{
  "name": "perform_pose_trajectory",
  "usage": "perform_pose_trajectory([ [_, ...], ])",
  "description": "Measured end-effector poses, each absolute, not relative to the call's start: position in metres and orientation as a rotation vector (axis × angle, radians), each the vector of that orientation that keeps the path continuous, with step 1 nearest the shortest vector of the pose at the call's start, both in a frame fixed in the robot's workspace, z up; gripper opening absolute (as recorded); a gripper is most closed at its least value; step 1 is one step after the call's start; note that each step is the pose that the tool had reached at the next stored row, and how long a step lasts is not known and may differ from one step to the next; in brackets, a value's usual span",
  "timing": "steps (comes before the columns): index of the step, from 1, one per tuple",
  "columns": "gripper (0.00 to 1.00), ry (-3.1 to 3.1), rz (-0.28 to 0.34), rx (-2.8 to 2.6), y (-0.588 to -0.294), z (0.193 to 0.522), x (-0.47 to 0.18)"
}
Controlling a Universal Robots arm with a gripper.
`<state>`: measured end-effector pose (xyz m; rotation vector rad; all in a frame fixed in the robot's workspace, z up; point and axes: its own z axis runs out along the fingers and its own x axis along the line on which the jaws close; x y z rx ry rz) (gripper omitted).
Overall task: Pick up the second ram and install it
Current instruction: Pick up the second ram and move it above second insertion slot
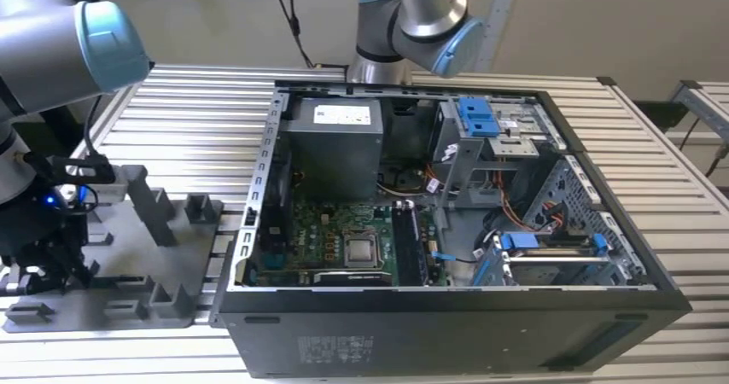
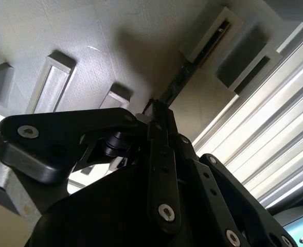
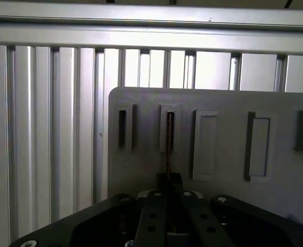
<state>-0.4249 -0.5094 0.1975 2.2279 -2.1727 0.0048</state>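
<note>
Slatted table (image 3: 38, 128) | one grey tray (image 3: 228, 103) | hand (image 3: 169, 177) — clamped on second ram (image 3: 169, 141) — one stick

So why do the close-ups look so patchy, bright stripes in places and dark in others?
Second wrist view: a shadow lies across the grey tray, and the table slats glare white. First wrist view: the slats are bright behind the tray, the gripper a dark shape in front. Exterior view: evenly lit, the computer case dim inside.
</note>
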Motion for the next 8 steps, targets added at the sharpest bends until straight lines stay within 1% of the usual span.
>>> perform_pose_trajectory([
  [8, 0.14, -2.173, 0.005, 2.228, -0.5094, 0.2043, -0.425],
])
